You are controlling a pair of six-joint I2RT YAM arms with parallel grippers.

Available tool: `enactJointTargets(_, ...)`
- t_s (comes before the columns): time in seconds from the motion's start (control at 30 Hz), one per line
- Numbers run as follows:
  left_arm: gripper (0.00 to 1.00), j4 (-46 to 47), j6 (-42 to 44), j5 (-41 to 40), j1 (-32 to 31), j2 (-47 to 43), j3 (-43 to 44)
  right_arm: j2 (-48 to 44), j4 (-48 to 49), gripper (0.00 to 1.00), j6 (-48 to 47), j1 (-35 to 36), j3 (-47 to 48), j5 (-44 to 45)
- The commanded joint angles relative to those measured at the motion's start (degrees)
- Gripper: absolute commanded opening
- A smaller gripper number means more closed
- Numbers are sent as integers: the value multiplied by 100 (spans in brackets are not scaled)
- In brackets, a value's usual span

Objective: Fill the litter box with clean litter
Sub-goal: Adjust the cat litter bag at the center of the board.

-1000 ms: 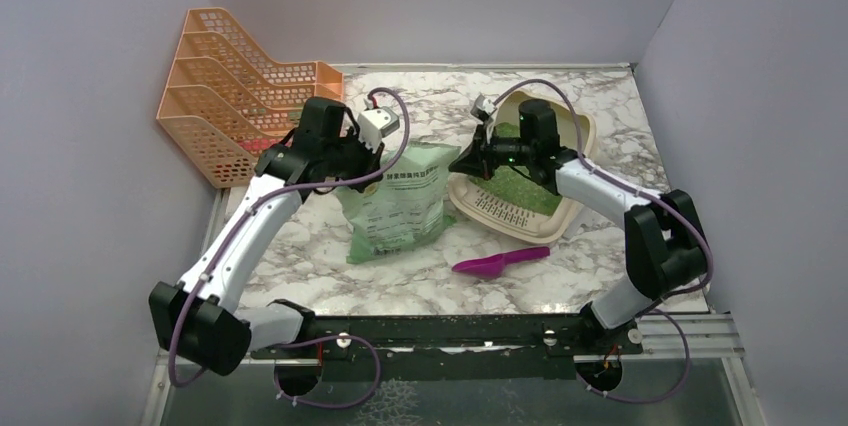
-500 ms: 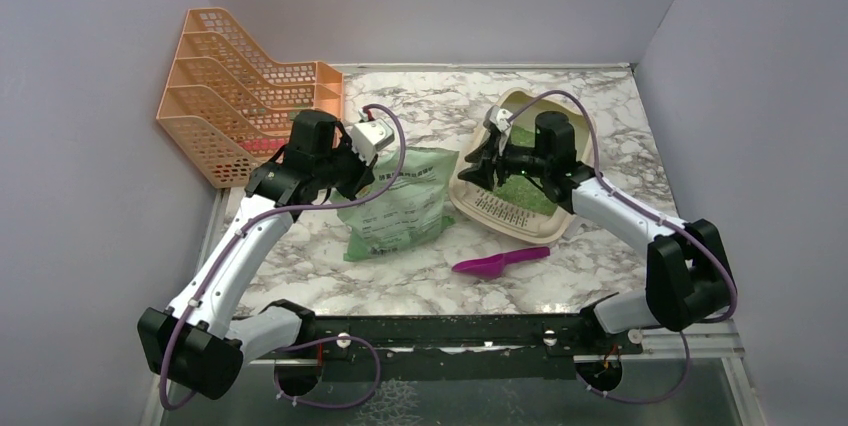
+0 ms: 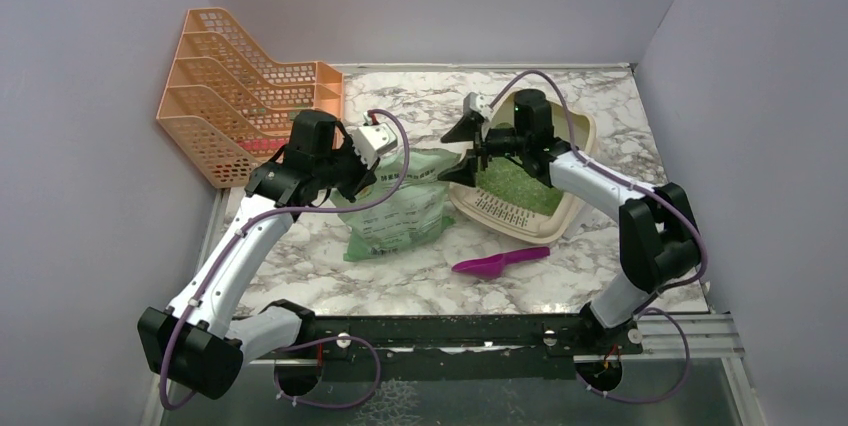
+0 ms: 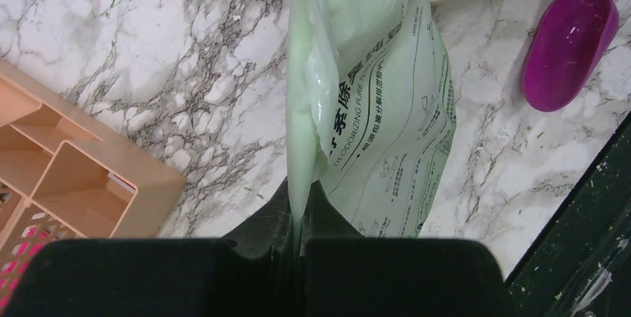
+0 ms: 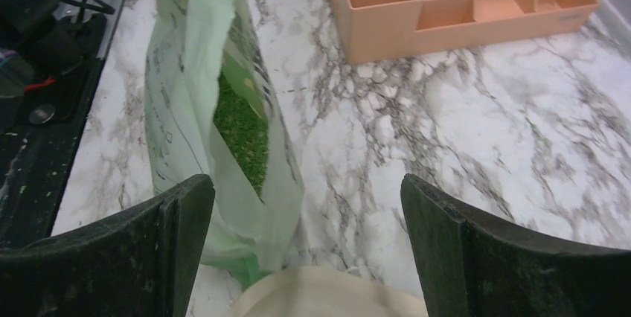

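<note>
Top external: right gripper point(image 3: 458, 153), shut a second ago, is spreading wide beside the litter bag point(image 3: 398, 208) that the left gripper point(image 3: 362, 174) is pinching, likely preparing a second grip.

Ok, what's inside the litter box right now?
Loose green litter lies on the floor of the litter box. The right arm crosses above it and hides the far end.

Light was soft and even, shadows faint. Ahead of the left gripper point(image 4: 298, 202) the litter bag point(image 4: 372, 101) showed pale sheen; marble point(image 5: 521, 131) beyond the right gripper point(image 5: 303, 187) looked slightly blurred.
</note>
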Motion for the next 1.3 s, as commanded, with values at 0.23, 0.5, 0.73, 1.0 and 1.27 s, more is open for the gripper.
enactJointTargets(0.23, 0, 415, 223, 45, 36, -98, 180, 134, 1845, 49, 185, 405, -450, 1063)
enactJointTargets(0.5, 0, 445, 714, -1004, 12, -374, -314, -368, 2778, 1, 456, 401, -1198, 2202)
enactJointTargets(0.73, 0, 612, 1120, -738, -51, -562, -529, -423, 2379, 60, 113, 403, -1075, 1361)
enactJointTargets(1.0, 0, 677, 1457, -572, -206, -828, -829, -299, 2186, 16, -222, 403, -813, 1473)
enactJointTargets(1.27, 0, 463, 1652, -617, -659, -1151, -1376, -735, 1001, 15, -1704, 403, -1188, 451)
